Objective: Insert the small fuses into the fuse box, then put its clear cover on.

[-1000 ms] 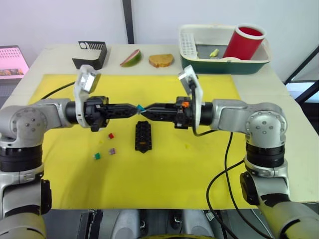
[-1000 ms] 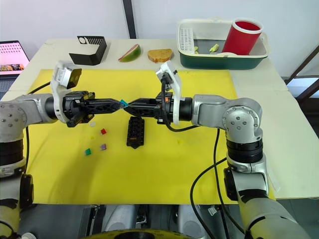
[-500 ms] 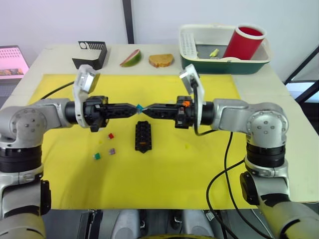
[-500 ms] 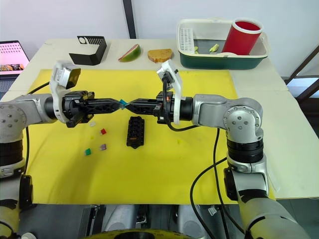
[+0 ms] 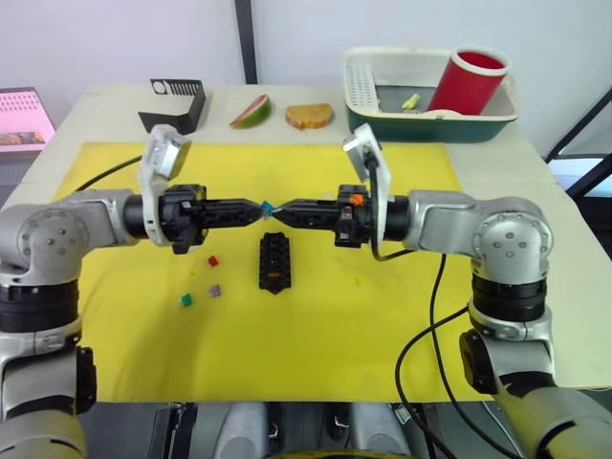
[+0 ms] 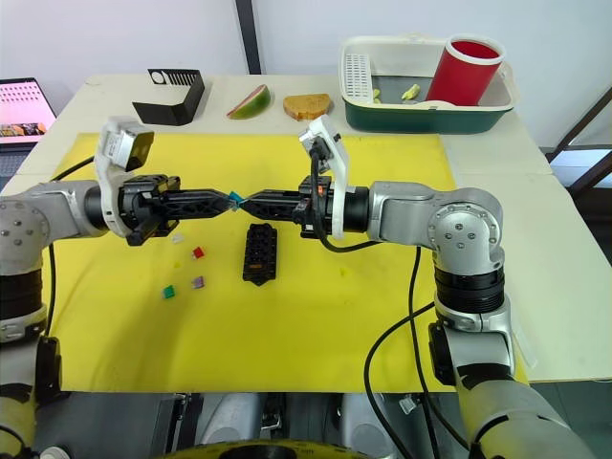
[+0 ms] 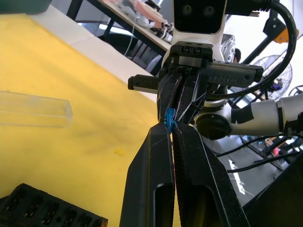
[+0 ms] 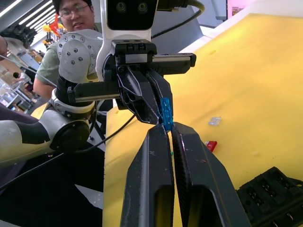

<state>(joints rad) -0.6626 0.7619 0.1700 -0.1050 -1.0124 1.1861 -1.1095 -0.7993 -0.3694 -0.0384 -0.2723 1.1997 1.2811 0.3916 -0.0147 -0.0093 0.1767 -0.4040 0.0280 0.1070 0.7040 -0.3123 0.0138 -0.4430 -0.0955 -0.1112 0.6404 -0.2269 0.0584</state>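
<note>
Both grippers meet tip to tip above the yellow mat point(image 5: 316, 325), just over the far end of the fuse box point(image 5: 273, 263). The left gripper point(image 5: 256, 208) and right gripper point(image 5: 279, 207) are each closed down narrow on the same blue fuse point(image 5: 267, 207), which sits between their tips; the right wrist view shows the blue fuse point(image 8: 165, 111) upright, pinched at both ends.

The fuse box lies flat on the mat, lengthwise away from the robot, directly below the meeting point, not touched by either gripper. An orange fuse point(image 5: 273, 277) is seated near its close end.

Loose fuses on the mat to the left of the box: red fuse point(image 5: 212, 260), purple fuse point(image 5: 215, 290), green fuse point(image 5: 185, 299), and a pale grey fuse point(image 6: 177, 239) just under the left gripper's fingers.

The clear cover point(image 7: 34, 109) lies flat on the mat, beyond the box in the left wrist view.

At the table's far edge: black stand point(image 5: 176, 103), fruit slice point(image 5: 251, 111), bread point(image 5: 309, 116), green bin point(image 5: 430, 93) holding a red cup point(image 5: 467, 81).
</note>
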